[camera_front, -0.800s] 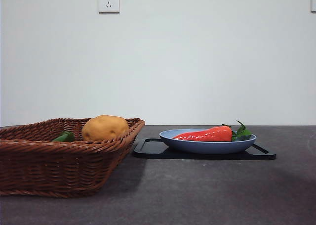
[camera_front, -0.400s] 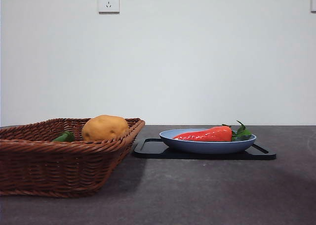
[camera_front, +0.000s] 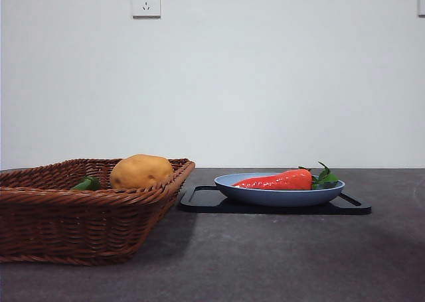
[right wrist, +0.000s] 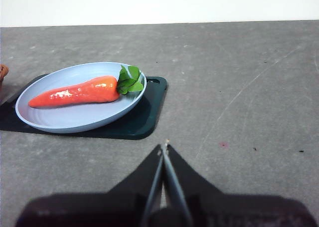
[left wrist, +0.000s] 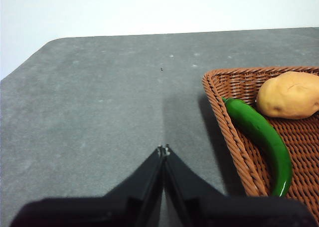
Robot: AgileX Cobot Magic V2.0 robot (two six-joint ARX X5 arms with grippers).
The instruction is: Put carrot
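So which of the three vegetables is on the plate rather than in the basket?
The carrot: orange-red, lying on its side on the blue plate. The potato and green pepper are both in the wicker basket.

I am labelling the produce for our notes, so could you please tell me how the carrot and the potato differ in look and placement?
The carrot is glossy orange-red, long and tapered with green leaves; the potato is rounded, matte yellow-brown and leafless. The carrot lies in the blue plate on a black tray; the potato sits in the wicker basket beside a green pepper. No gripper touches either.
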